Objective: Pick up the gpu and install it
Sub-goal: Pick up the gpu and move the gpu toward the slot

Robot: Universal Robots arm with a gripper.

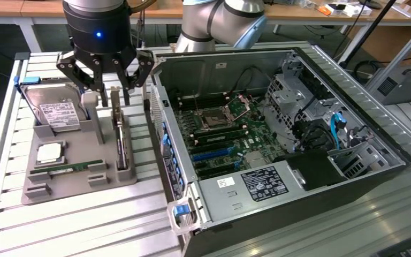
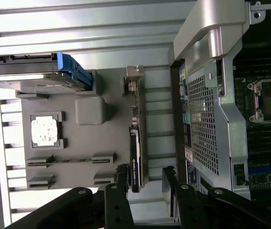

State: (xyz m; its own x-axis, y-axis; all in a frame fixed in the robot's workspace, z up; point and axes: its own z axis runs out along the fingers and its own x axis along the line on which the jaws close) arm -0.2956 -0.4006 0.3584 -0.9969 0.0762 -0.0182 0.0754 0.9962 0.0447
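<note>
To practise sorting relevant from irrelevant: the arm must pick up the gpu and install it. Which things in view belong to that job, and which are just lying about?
Belongs to the job:
- gpu, on edge in the grey tray
- gripper, fingers open over it
- open computer case

Lying about:
- hard drive
- processor chip
- memory stick

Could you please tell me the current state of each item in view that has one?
gpu: standing on edge in a slot of the tray, not grasped.
gripper: jaws open over the gpu's end, holding nothing.
hard drive: propped tilted in the tray.
processor chip: lying flat in its recess.
memory stick: seated in its slot.
computer case: side open, motherboard exposed.
</note>
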